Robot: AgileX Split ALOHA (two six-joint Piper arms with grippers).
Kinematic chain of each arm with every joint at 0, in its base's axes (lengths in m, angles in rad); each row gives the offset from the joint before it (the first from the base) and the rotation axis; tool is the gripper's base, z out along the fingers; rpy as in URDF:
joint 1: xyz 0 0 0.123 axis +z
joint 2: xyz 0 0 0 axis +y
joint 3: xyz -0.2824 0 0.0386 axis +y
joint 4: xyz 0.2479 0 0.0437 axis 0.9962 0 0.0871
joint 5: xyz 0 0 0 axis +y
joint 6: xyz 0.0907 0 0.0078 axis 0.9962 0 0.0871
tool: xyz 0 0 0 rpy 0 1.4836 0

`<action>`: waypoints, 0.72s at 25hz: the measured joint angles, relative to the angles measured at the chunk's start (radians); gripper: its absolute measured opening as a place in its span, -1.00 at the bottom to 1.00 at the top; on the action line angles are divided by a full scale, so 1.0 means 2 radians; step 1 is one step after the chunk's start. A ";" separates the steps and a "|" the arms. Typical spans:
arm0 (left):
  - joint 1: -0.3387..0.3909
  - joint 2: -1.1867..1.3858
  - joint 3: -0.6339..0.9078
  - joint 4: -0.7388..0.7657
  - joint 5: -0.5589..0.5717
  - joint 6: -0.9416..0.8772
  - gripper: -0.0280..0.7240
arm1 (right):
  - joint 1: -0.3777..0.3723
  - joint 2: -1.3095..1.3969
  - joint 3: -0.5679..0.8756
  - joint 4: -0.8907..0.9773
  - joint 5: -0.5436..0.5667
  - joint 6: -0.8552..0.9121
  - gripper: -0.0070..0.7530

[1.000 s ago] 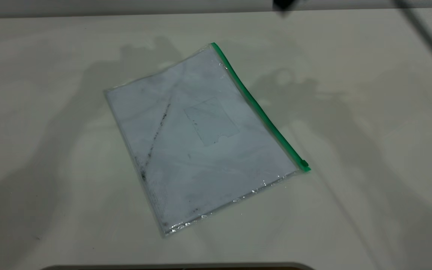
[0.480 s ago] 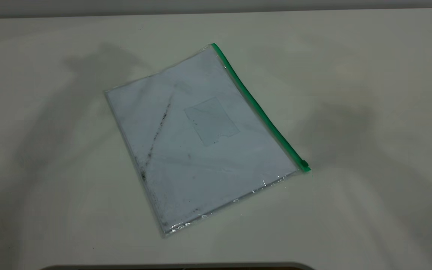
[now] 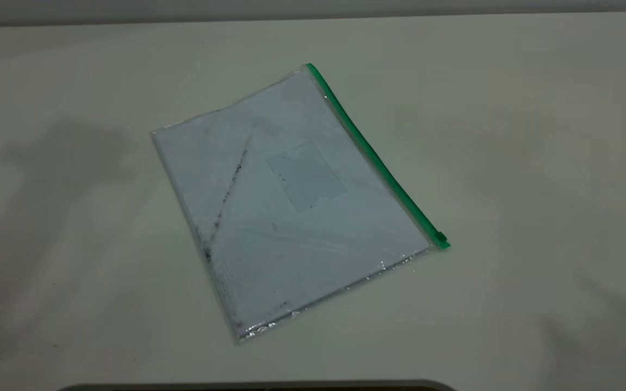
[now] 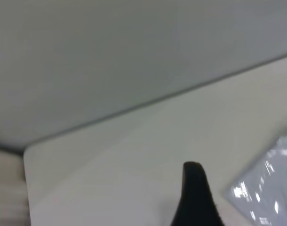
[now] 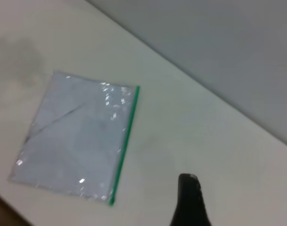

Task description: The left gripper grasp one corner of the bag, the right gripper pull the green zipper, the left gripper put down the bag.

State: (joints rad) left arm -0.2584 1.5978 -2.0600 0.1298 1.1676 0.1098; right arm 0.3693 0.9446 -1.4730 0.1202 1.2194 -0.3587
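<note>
The bag [image 3: 291, 201] lies flat on the white table, clear plastic over white paper with a dark diagonal smudge and a small pocket. The green zipper [image 3: 373, 155] runs along its right edge, with the slider tab [image 3: 440, 237] at the near end. Neither gripper shows in the exterior view. In the left wrist view the left gripper [image 4: 193, 188] is a black tapering tip above the table, apart from a bag corner [image 4: 266, 188]. In the right wrist view the right gripper [image 5: 189, 193] hangs well away from the bag [image 5: 77, 136] and its green zipper [image 5: 124, 141].
The white table [image 3: 536, 163] surrounds the bag on all sides. Its far edge [image 3: 313, 19] meets a grey wall. A dark rim [image 3: 258, 386] shows at the near edge. A faint arm shadow lies at the left.
A dark arm part and a cable at the top edge have left the exterior view. The arm shadows have slid outward and faded. The bag has not moved.
</note>
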 joint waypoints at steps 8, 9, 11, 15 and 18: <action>0.000 -0.247 0.276 0.003 0.000 -0.026 0.64 | 0.000 -0.187 0.194 0.045 0.003 0.001 0.56; 0.000 -0.274 0.304 0.003 0.000 -0.029 0.64 | 0.000 -0.206 0.214 0.048 0.003 0.001 0.56; 0.000 -0.338 0.364 0.003 0.000 -0.036 0.64 | 0.000 -0.250 0.260 0.050 0.003 0.001 0.56; 0.000 -0.456 0.475 0.003 0.000 -0.038 0.64 | 0.000 -0.325 0.335 0.050 0.001 0.008 0.56; -0.001 -0.529 0.544 0.003 0.000 -0.038 0.64 | 0.000 -0.373 0.380 0.050 -0.006 0.009 0.56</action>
State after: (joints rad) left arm -0.2595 0.5398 -0.9728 0.1351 1.1676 0.0331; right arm 0.3693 0.1992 -0.7129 0.2209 1.2071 -0.3404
